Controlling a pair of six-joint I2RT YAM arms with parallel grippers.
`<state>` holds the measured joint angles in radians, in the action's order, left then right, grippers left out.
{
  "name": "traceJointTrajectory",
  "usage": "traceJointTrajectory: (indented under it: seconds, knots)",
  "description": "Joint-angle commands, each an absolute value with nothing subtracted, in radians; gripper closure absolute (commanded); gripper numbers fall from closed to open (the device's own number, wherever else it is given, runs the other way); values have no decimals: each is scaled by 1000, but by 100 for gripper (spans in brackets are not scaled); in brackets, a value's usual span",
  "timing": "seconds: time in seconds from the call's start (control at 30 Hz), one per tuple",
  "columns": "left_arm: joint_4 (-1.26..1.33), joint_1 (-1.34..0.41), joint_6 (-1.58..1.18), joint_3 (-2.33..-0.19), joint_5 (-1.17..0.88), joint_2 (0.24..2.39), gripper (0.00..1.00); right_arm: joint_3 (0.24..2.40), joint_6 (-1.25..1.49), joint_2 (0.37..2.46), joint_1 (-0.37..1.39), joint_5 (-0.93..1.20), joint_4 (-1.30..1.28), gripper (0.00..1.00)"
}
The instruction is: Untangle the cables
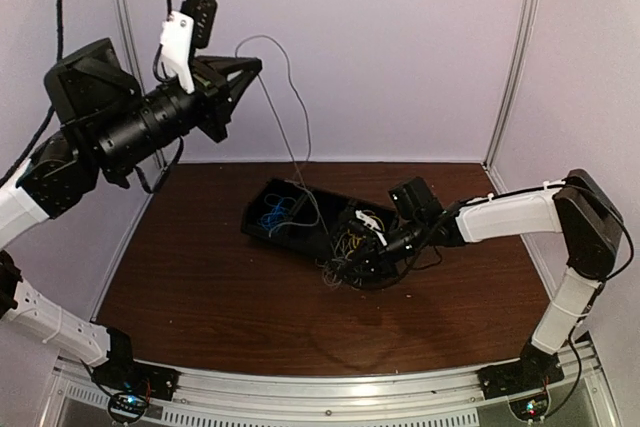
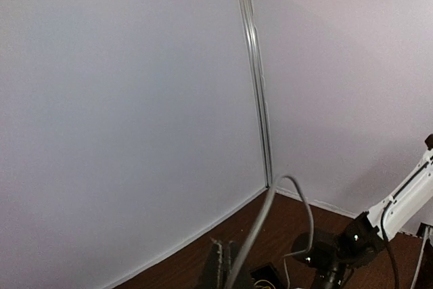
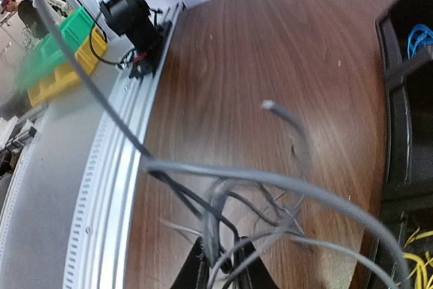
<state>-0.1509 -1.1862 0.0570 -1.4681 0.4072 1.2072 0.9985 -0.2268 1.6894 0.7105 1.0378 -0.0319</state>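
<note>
Your left claw (image 1: 250, 72) was raised high at the far left, well above the table (image 1: 200, 287). It was closed on the grey cable (image 1: 290, 97). In the left wrist view that cable (image 2: 260, 221) rose from the bottom edge, bent over in a small arch and dropped again. From the claw, the strand ran down to the black tray (image 1: 262, 227) lying near the middle of the table.

Your right claw (image 1: 358, 247) was low over the near right end of the tray. In the right wrist view the claw (image 3: 222, 265) was pinched together on a bunch of grey strands (image 3: 270, 181), which fanned out loosely over the wood. One loose end stuck up free.

The blue cable (image 1: 275, 212) lay coiled in the far left compartment of the tray. The yellow cable (image 1: 352, 242) sat in the near right compartment, just beside your right claw, with grey loops spilling over the tray's near rim onto the table.
</note>
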Motion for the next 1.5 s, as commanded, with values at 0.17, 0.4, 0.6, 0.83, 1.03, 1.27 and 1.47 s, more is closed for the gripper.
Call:
traceJointTrajectory:
  seconds: [0.17,0.4,0.6,0.83,1.03,1.27,1.47]
  knots:
    - [-52,-1184,192,-1696,519,1123,100,968,-288,1802,657,1036,-203,88]
    - [-97,-1184,235,-1805,560,1154,100,966,-301,1791,656,1021,-227,100]
    - [-98,-1184,271,-1886,570,1166,100,963,-357,1761,656,959,-293,100]
    - [-91,-1184,422,-2128,647,1216,100,895,-594,1664,558,782,-524,100]
    - [-8,-1184,528,-2144,709,1201,100,862,-772,1654,212,720,-628,100]
    - [32,-1184,567,-2150,725,1200,100,921,-782,1785,-57,645,-567,100]
    - [40,-1184,582,-2171,740,1200,100,975,-660,1852,-124,545,-455,100]
